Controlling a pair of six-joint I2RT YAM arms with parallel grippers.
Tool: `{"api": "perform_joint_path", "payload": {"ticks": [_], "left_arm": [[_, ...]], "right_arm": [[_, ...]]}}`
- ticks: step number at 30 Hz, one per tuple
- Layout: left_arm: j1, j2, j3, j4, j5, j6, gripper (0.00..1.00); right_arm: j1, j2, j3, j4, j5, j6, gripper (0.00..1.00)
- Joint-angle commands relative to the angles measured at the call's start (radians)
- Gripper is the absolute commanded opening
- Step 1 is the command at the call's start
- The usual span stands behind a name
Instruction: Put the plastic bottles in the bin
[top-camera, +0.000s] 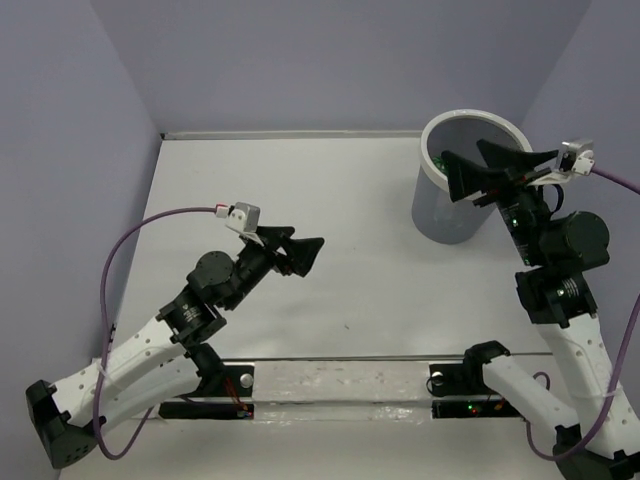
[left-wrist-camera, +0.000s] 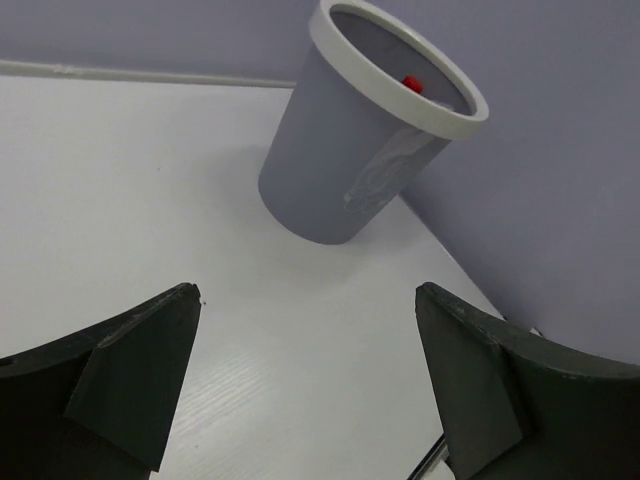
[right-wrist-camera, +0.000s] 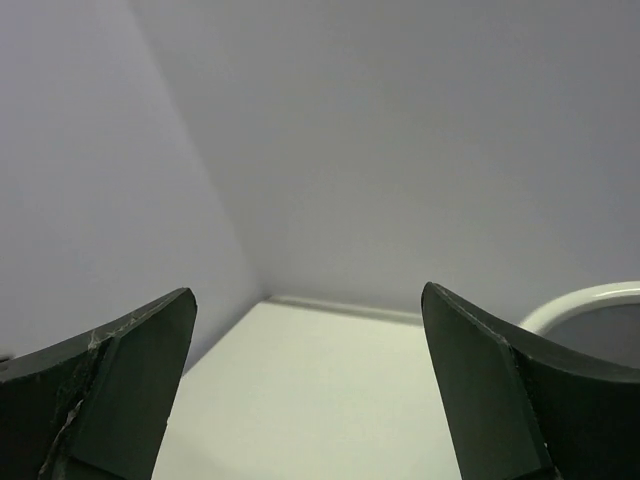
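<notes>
The bin (top-camera: 450, 205) is a tall light-grey bucket with a white rim at the far right of the table; it also shows in the left wrist view (left-wrist-camera: 345, 170) and its rim in the right wrist view (right-wrist-camera: 590, 300). Inside it I see a bit of green (top-camera: 438, 160) and a red cap (left-wrist-camera: 410, 83); the other bottles are hidden. My right gripper (top-camera: 495, 165) is open and empty, held over the bin's mouth. My left gripper (top-camera: 305, 252) is open and empty above the table's middle left, pointing toward the bin.
Lavender walls close the table on the left, back and right. A clear strip (top-camera: 340, 375) with the arm bases runs along the near edge.
</notes>
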Motion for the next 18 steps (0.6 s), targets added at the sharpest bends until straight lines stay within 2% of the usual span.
{"api": "perform_joint_path", "payload": {"ticks": [1, 4, 7, 13, 18], "left_arm": [[-0.005, -0.036, 0.097, 0.061, 0.042, 0.062, 0.99], [-0.005, -0.074, 0.120, 0.052, 0.050, 0.082, 0.99], [-0.004, -0.134, 0.120, 0.014, 0.033, 0.087, 0.99], [-0.005, -0.283, 0.088, -0.091, -0.054, 0.039, 0.99], [-0.005, -0.364, 0.033, -0.122, -0.096, -0.019, 0.99]], "right_arm": [[0.004, -0.080, -0.101, -0.004, -0.426, 0.196, 1.00], [0.004, -0.144, -0.199, 0.015, -0.629, 0.247, 1.00], [0.004, -0.233, -0.319, 0.025, -0.703, 0.281, 1.00], [0.004, -0.431, -0.473, -0.083, -0.657, 0.262, 1.00], [0.004, -0.489, -0.470, -0.182, -0.608, 0.244, 1.00]]}}
